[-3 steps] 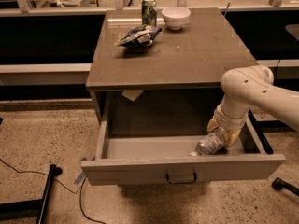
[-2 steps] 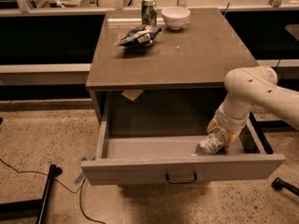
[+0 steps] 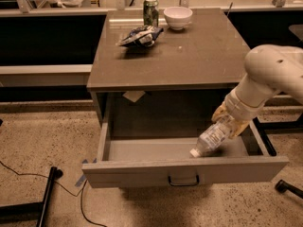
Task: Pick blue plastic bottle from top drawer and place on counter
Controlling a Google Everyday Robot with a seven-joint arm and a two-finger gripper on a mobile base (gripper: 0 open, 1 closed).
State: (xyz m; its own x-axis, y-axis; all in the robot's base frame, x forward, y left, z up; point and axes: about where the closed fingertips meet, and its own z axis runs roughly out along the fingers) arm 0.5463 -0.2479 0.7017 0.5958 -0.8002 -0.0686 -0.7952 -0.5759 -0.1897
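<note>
The pincer [image 3: 230, 121] is clenched on the bottom end of the bottle [image 3: 213, 138], at the right side of the open drawer [image 3: 184, 170]. Since a second ago the bottle has tipped up slightly, and its white cap now points down and left, close above the drawer floor. The print on its pale label is unreadable. So is the writing on the green can [image 3: 150, 12], which stands beside the bowl [image 3: 178, 17] and the crumpled bag [image 3: 139, 35] on the tabletop [image 3: 189, 56].

Your yellowish claw [image 3: 230, 121], down in the grey top drawer [image 3: 184, 172], clasps a clear, white-capped plastic bottle [image 3: 214, 137].
</note>
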